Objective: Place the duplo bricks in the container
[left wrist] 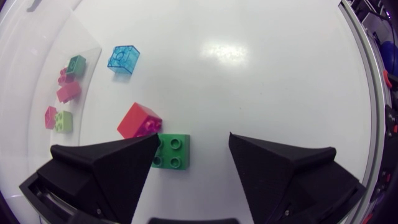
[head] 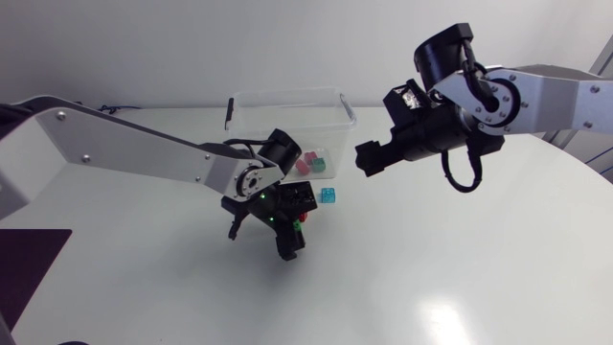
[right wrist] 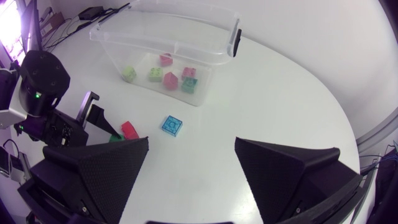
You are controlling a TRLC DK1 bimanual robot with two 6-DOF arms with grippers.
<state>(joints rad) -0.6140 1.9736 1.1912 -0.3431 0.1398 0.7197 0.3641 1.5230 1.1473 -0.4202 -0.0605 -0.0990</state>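
Note:
My left gripper stands open over the table, low down. A green brick lies between its fingers, close to one of them. Just ahead lie a red brick with pink studs and, farther on, a clear blue brick. The clear container stands at the back of the table with several pink and green bricks inside. My left gripper is in front of the container, the blue brick to its right. My right gripper hangs open and empty, high beside the container.
The container has a black clip handle on its left end. My left arm shows in the right wrist view beside the loose red brick and blue brick. White tabletop stretches to the front and right.

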